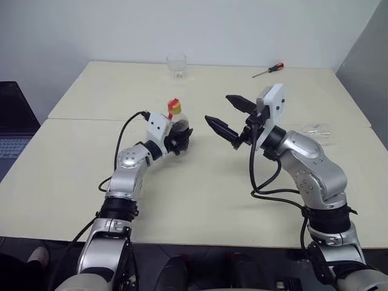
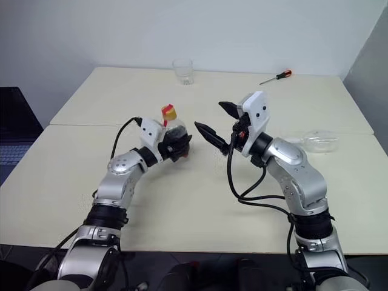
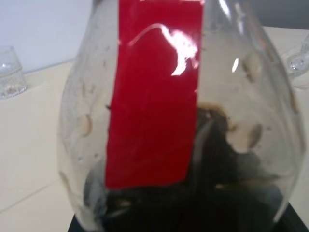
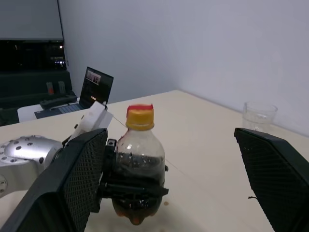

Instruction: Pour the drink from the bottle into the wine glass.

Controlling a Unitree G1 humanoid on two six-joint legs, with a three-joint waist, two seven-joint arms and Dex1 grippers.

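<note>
Even, soft light (bottle (image 3: pixel 183 135) glare)

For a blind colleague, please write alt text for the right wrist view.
The left hand holds the bottle upright above the table, yellow cap on, dark drink inside. The right hand's open black fingers frame it; a clear tumbler stands behind.

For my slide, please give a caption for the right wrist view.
Left gripper holds the capped bottle upright while the open right gripper faces it.
</note>
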